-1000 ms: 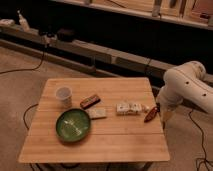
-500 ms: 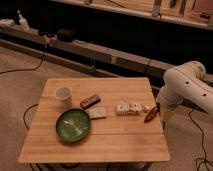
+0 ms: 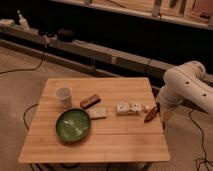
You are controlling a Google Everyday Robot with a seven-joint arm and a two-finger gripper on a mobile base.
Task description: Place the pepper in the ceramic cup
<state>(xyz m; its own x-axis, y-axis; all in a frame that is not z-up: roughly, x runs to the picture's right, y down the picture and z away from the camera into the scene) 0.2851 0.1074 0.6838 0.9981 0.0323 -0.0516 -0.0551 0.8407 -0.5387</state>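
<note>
At the right edge of the wooden table (image 3: pixel 100 146), in the camera view, the gripper (image 3: pixel 156 112) hangs high above the table near the pepper (image 3: pixel 149 116), with the white arm (image 3: pixel 187 87) curving up behind it. Compared with the frames from a second and half a second ago, almost nothing has shifted. The pepper lies at the same spot near the table's right side, and the arm holds the same bent pose. Whether the gripper has closed on the pepper or only stands near it cannot be told from this view.

That stillness suggests the lift has not yet begun, though how far the grip itself has come cannot be told. The ceramic cup (image 3: pixel 63 96) stands upright at the far left of the table, well apart from the pepper. Between them lie a brown bar (image 3: pixel 90 101), a pale packet (image 3: pixel 97 113), a white wrapped pack (image 3: pixel 129 107) and the green plate (image 3: pixel 59 123). The carry will likely have to pass over these.
</note>
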